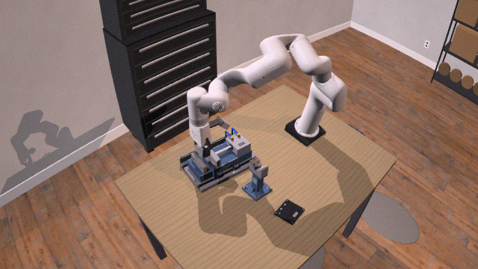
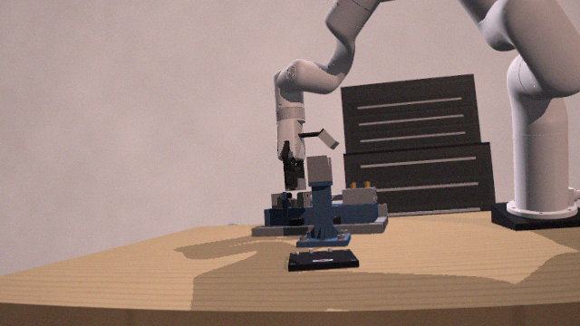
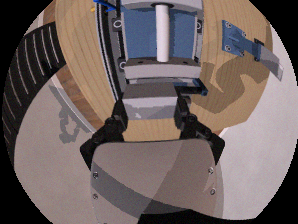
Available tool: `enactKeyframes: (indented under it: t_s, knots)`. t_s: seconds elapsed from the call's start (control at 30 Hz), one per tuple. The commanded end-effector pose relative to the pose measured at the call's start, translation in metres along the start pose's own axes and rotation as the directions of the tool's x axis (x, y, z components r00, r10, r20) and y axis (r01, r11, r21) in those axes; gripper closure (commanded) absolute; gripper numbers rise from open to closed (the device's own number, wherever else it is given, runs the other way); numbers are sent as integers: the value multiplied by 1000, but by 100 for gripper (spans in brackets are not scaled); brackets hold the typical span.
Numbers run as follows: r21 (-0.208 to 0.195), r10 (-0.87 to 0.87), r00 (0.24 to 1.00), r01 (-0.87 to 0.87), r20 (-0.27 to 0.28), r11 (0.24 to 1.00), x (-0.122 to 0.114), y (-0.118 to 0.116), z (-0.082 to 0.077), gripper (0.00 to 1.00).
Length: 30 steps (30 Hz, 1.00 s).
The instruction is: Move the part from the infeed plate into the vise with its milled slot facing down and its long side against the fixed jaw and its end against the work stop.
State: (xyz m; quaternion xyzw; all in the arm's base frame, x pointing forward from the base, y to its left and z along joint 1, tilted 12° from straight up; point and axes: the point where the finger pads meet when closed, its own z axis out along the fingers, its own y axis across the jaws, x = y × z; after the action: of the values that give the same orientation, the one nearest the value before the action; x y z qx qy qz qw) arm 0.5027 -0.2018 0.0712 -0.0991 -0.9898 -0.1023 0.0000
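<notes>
My gripper [image 3: 150, 98] is shut on the part [image 3: 152, 106], a grey block that spans the gap between the two fingers. I hold it at the near end of the vise [image 3: 160, 36], just above the jaws. In the top view the gripper [image 1: 205, 149] points straight down over the left end of the vise [image 1: 220, 161]. In the exterior view the gripper [image 2: 294, 182] hangs close over the jaws [image 2: 290, 199], and the part is mostly hidden there. The infeed plate [image 1: 289, 211] is a black square with nothing on it; it also shows in the exterior view [image 2: 323, 261].
The V-block [image 1: 258, 178] stands on a blue post between the vise and the infeed plate. The air cylinder [image 1: 238, 142] with blue hoses is at the vise's far end. A black drawer cabinet [image 1: 164, 63] stands behind the table. The arm's base [image 1: 305, 131] is at the table's back right.
</notes>
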Motion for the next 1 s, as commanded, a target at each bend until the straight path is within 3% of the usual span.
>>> enactKeyframes:
  t_s: [0.0, 0.97]
  knots:
    - [1, 0, 1000, 0, 5, 1000, -1, -1, -1, 100]
    - [1, 0, 1000, 0, 5, 1000, -1, -1, 8, 100]
